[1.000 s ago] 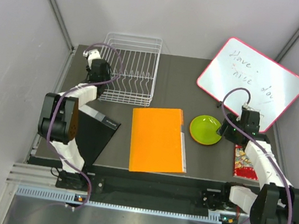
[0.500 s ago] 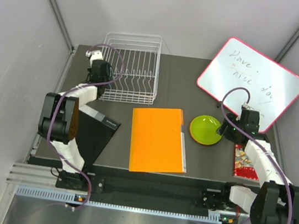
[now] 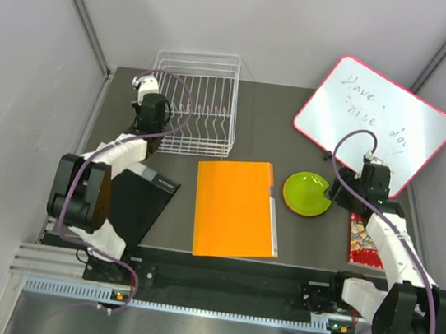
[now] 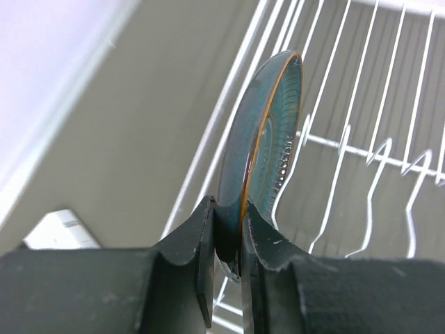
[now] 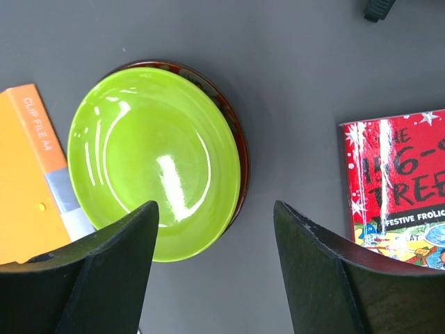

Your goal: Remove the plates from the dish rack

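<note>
Teal plate [image 4: 264,139] stands on edge, its near rim pinched by the left hand [image 4: 227,217]. The rack [image 4: 361,90] wires lie just beyond and right of it, with bare desk [image 4: 139,125] to the left. The right hand [image 5: 214,216] hangs open over the green plate [image 5: 153,153], which is stacked on the red plate [image 5: 240,139]. A folder [image 5: 28,160] lies left of that hand and a book [image 5: 396,181] right.
</note>
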You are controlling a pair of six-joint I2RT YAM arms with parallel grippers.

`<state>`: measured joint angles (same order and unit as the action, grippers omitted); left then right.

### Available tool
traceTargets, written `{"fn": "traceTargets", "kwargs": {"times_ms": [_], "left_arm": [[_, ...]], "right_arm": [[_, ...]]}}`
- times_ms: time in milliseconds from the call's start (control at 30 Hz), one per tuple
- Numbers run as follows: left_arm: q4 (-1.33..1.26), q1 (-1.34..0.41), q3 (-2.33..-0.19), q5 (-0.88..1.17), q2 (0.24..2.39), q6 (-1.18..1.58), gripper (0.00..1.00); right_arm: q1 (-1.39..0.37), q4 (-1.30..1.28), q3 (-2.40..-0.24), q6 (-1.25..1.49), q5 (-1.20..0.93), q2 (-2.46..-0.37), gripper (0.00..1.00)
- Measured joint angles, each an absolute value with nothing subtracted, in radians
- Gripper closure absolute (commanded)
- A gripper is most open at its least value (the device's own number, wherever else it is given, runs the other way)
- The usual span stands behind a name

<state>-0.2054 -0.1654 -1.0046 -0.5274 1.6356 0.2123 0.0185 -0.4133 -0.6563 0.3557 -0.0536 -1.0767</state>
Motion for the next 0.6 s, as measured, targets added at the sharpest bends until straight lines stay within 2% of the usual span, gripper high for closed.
{"fn": "traceTargets", "kwargs": {"times_ms": [267, 400, 533, 600], "left_arm": [[-0.201, -0.218, -0.986, -0.615, 1.467, 0.192, 1.0], [-0.162, -0.266, -0.986, -0.543, 1.396, 0.3, 1.0], [-0.147, -0.375, -0.97, -0.428, 1.359, 0.414, 1.0], [-0.15, -0.428, -0.955, -0.351, 1.354, 0.466, 1.0]], "right_arm": [[0.019, -0.428, -0.656, 0.363, -0.057, -1.005, 0.35], [0.019, -0.425, -0.656, 0.377, -0.112, -0.977, 0.32], [0.015, -0.352, -0.635, 0.425, -0.226, -0.939, 0.24], [0.015, -0.295, -0.611, 0.457, -0.292, -0.915, 0.24]]}}
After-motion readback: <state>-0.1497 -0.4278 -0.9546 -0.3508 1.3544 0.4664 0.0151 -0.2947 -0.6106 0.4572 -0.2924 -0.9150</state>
